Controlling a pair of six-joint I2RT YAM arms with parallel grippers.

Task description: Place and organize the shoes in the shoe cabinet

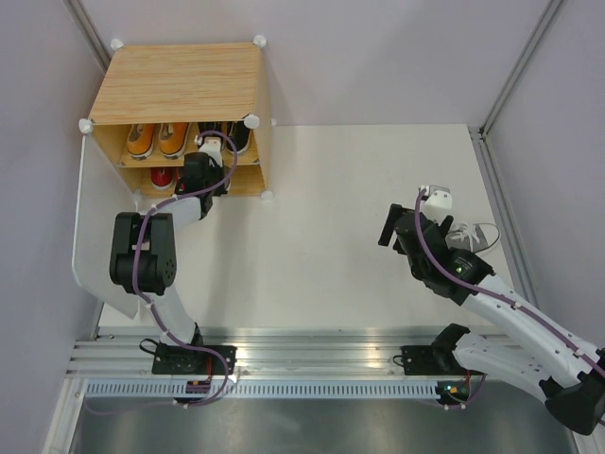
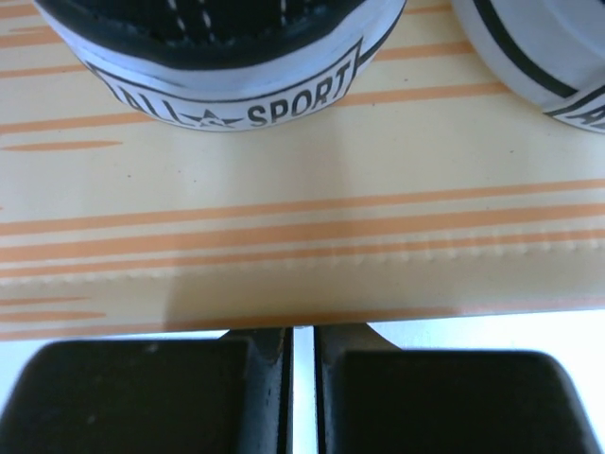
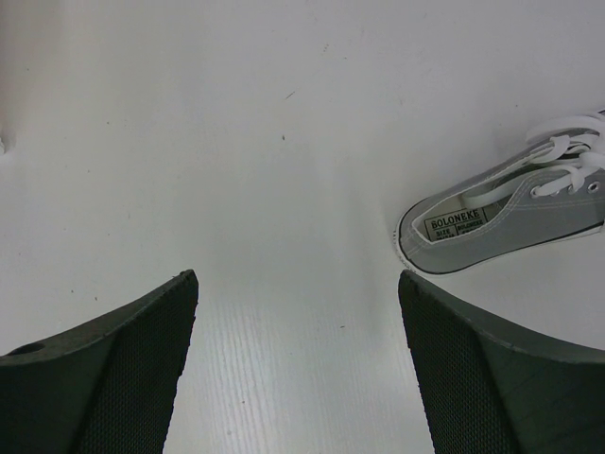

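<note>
table: white matte top point(image 1: 359, 236), seen close under the right wrist camera too point(image 3: 284, 189)
near edge: a metal rail point(image 1: 312, 355) runs along it
far left corner: the shoe cabinet point(image 1: 180, 85) stands here, open front toward the near edge, its white door point(image 1: 95, 236) swung out to the left
right side: one grey sneaker point(image 1: 477, 235) sits on its sole, white laces, well apart from the cabinet

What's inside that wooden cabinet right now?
The cabinet holds an orange pair and black shoes on its upper shelf, and a red pair below. The left arm covers the middle of the lower shelf.
</note>
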